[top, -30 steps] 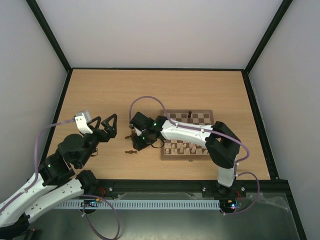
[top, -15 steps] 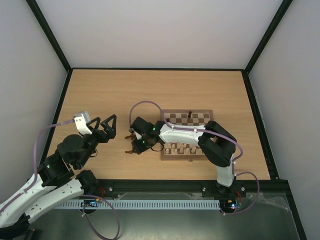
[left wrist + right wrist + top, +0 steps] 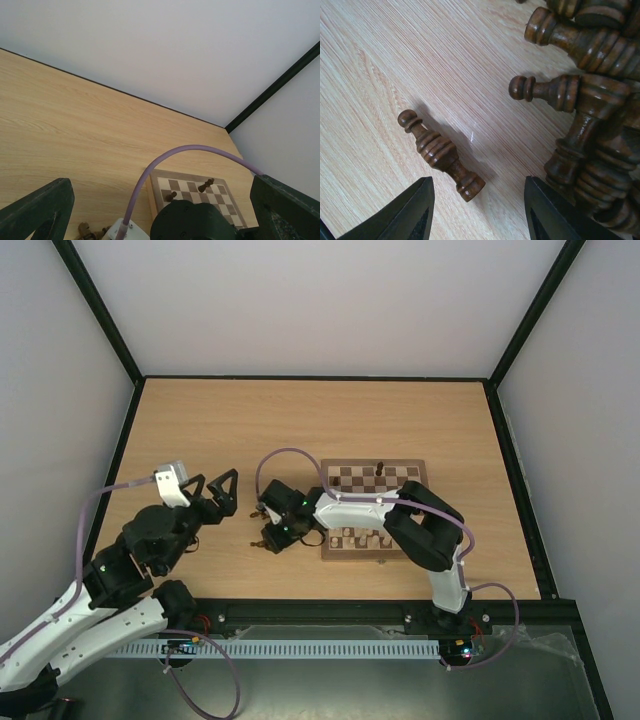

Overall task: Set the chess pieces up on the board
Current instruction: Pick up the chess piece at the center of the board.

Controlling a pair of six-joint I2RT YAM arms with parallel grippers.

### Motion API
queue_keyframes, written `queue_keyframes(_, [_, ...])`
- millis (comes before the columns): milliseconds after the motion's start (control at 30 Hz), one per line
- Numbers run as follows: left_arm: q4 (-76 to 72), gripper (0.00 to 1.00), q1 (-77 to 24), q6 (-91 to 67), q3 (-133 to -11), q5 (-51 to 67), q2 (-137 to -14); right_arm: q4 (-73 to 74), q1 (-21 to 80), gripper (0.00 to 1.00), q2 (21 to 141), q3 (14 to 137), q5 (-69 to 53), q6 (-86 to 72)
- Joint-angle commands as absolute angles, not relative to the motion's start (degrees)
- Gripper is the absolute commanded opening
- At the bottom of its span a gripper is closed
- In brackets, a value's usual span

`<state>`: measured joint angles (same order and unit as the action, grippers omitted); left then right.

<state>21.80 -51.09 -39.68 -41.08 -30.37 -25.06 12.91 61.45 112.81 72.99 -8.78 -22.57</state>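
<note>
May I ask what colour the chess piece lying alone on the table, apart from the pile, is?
The piece is dark brown, clearest in the right wrist view.

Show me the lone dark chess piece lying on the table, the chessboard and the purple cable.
lone dark chess piece (image 3: 441, 155), right wrist view, its ribbed middle.
chessboard (image 3: 405, 477), top view, bare far squares.
purple cable (image 3: 190, 148), left wrist view, top of its arch.
</note>
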Motion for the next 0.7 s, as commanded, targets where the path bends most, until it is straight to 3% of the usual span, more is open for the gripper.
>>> queue_keyframes(0, [20.64,1.0,-50.73,-39.86,-41.07,-30.15,-25.85,12.87,61.98,0.51,114.15,72.25,-9.05,-21.12])
queue_keyframes(500, [19.43,1.0,-50.71,-39.69,-41.08,-29.74,-27.26,13.06,63.89,0.4,116.27,71.53,-7.8,-19.01])
queue_keyframes(667, [19.19,0.99,-50.72,-39.81,-41.21,-29.49,-27.34,13.02,64.8,0.28,117.03,71.14,-7.1,-19.18])
